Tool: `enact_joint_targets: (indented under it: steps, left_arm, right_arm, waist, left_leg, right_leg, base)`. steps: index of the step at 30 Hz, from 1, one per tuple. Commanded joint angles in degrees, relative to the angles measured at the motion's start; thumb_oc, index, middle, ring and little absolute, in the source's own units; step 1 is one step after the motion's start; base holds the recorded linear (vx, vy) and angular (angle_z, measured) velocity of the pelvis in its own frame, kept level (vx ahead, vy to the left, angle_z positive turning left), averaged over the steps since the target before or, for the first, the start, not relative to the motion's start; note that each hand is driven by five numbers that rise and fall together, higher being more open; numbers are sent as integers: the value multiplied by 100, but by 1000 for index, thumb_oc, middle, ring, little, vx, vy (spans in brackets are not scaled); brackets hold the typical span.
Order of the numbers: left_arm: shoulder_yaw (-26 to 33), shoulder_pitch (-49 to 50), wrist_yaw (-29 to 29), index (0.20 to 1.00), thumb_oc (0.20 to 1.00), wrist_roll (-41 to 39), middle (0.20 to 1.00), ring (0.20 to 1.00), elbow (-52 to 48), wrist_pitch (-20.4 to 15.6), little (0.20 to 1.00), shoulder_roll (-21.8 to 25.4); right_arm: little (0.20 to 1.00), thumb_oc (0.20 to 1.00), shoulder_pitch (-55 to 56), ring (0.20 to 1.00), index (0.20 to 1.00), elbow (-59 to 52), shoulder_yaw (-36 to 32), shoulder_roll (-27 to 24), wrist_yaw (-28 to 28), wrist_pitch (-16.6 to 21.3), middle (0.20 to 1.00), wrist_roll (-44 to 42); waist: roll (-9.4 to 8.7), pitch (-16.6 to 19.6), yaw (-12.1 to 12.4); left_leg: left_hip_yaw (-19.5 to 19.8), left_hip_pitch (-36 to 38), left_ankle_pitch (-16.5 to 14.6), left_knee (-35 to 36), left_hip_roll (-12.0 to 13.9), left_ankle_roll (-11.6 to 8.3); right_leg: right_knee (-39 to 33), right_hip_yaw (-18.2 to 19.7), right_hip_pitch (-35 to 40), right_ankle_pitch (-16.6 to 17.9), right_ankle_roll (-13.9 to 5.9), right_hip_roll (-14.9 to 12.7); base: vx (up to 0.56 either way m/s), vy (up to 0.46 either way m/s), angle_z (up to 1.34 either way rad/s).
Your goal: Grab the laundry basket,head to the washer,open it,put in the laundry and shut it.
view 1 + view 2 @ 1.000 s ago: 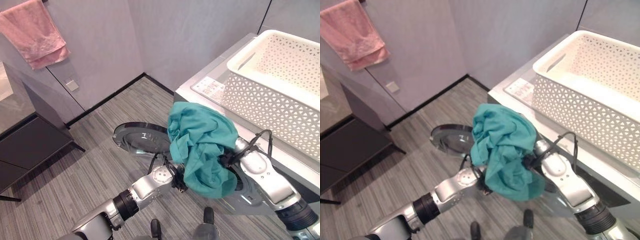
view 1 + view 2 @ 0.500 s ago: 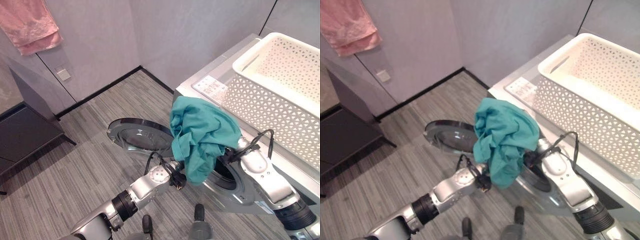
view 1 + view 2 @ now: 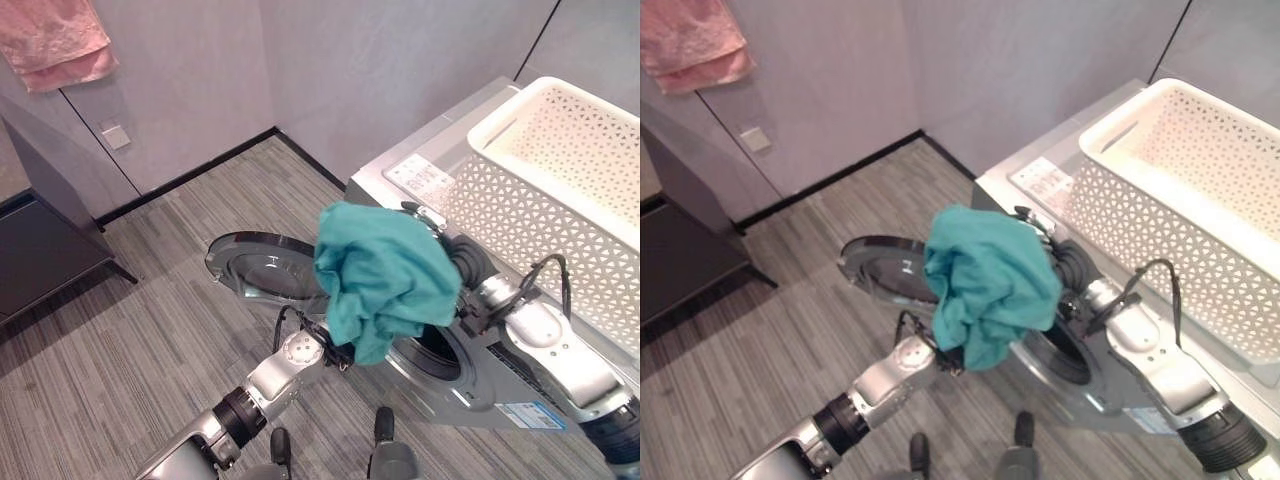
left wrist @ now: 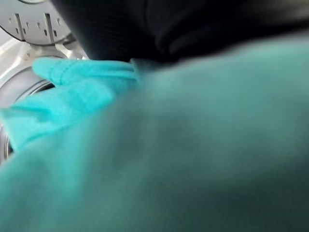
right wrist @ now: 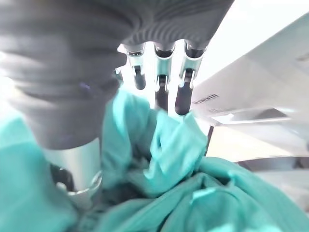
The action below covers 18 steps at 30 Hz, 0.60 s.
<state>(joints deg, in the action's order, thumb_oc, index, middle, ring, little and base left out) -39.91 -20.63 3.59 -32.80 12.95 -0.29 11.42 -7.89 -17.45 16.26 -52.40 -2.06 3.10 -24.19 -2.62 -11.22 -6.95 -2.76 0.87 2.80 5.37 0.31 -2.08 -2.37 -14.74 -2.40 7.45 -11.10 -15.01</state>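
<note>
- Since a second ago, your teal laundry bundle point(image 3: 385, 280) has stayed about where it was, in front of the washer opening point(image 3: 432, 350). It still sits bunched between the arms, right at the front of the washer point(image 3: 1040, 190). The camera shifted, so don't read the change as cloth movement.
- Your right hand point(image 5: 159, 84) is the one you can actually read. In its wrist view the fingers point down into the cloth with a gap between them and the thumb, so it's letting go of the laundry rather than pinching it.
- Your left hand point(image 4: 145, 29) is buried under the bundle. Its wrist view shows the dark cover and teal fabric past it, so I can't tell whether those fingers are curled or flat.
- The door point(image 3: 262, 265) hangs open just beyond your left wrist, so the swing path is free.
- The laundry basket point(image 3: 560, 170) sits on top of the washer, above your right forearm, and looks emptied as far as I can see.
- For this step I'd lead with the right hand into the drum and let the left push from below.
- Keep the loose tail by your left wrist from draping over the rim, or it'll likely jam the door when you shut it.
</note>
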Motion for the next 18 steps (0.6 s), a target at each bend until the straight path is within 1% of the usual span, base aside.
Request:
enact_joint_targets:
  steps: [1, 2, 3, 8, 11, 13, 15, 16, 17, 18]
  left_arm:
    - [261, 30, -174, 200, 200, 185, 200, 200, -7, -510, 200, 99]
    - [346, 169, -231, 200, 200, 210, 200, 200, -27, -517, 200, 163]
    - [427, 289, -283, 200, 200, 215, 200, 200, -49, -526, 200, 224]
    - [880, 897, -478, 200, 200, 350, 200, 200, -247, -608, 200, 501]
    - [1199, 1260, -572, 200, 200, 473, 200, 200, -327, -652, 200, 621]
    - [1357, 1452, -640, 200, 200, 574, 200, 200, -335, -659, 200, 710]
    - [1568, 1638, -752, 200, 200, 636, 200, 200, -307, -662, 200, 762]
    - [1763, 1818, -860, 200, 200, 692, 200, 200, -275, -677, 200, 766]
    - [1892, 1898, -920, 200, 200, 717, 200, 200, -249, -661, 200, 769]
    - [1987, 1946, -926, 200, 200, 724, 200, 200, -193, -659, 200, 761]
  right_arm:
    - [1000, 1000, 41, 1000, 1000, -276, -206, -204, -361, 497, 1000, -515]
    - [1000, 1000, 264, 1000, 1000, -224, -400, -153, -470, 556, 1000, -788]
    - [1000, 1000, 428, 1000, 1000, -169, -546, -98, -488, 570, 1000, -822]
    - [1000, 1000, 1075, 1000, 1000, 49, -1160, 192, -597, 565, 1000, -492]
    - [1000, 1000, 1497, 1000, 1000, 127, -1585, 479, -703, 633, 1000, -515]
    - [1000, 1000, 1818, 1000, 1000, 184, -1800, 713, -917, 623, 1000, -826]
    - [1000, 1000, 2199, 1000, 1000, 199, -1933, 845, -1302, 549, 1000, -1225]
    - [1000, 1000, 2666, 1000, 1000, 386, -2163, 1074, -1863, 315, 1000, -1836]
    - [1000, 1000, 2873, 1000, 1000, 749, -2324, 1300, -1989, 234, 1000, -2023]
    - [1000, 1000, 3031, 1000, 1000, 1179, -2491, 1633, -1944, 202, 1000, -2091]
  waist:
    - [-302, 256, 183]
    - [-302, 267, 177]
    - [-303, 276, 180]
    - [-293, 313, 151]
    - [-298, 331, 129]
    - [-317, 343, 102]
    - [-362, 347, 65]
    - [-424, 364, -2]
    - [-463, 361, -40]
    - [-505, 388, -88]
  left_leg:
    - [-251, -120, -543, -37, 259, -127]
    - [-260, -119, -546, -37, 267, -136]
    - [-270, -115, -555, -37, 267, -139]
    - [-295, -93, -583, -37, 271, -138]
    - [-312, -76, -598, -37, 278, -132]
    - [-326, -60, -601, -37, 286, -136]
    - [-340, -46, -604, -37, 295, -144]
    - [-369, -40, -606, -37, 312, -156]
    - [-380, -16, -621, -37, 330, -160]
    - [-394, -32, -617, -37, 335, -160]
  right_leg:
    - [547, 544, -558, -366, 47, -33]
    - [552, 523, -558, -372, 43, -38]
    - [556, 522, -556, -372, 39, -37]
    - [579, 507, -552, -381, 23, -46]
    - [585, 509, -552, -381, 14, -43]
    - [595, 511, -549, -390, 14, -30]
    - [602, 529, -550, -392, 17, -14]
    - [596, 530, -549, -390, 7, 5]
    - [602, 528, -532, -395, -1, 17]
    - [589, 528, -549, -375, -10, 16]
  base:
    - [0, 0, 0]
    - [0, 0, 0]
    - [0, 0, 0]
    - [0, 0, 0]
    - [0, 0, 0]
    - [13, 18, 0]
    - [20, 41, -1]
    - [0, 0, 0]
    - [0, 0, 0]
    - [0, 0, 0]
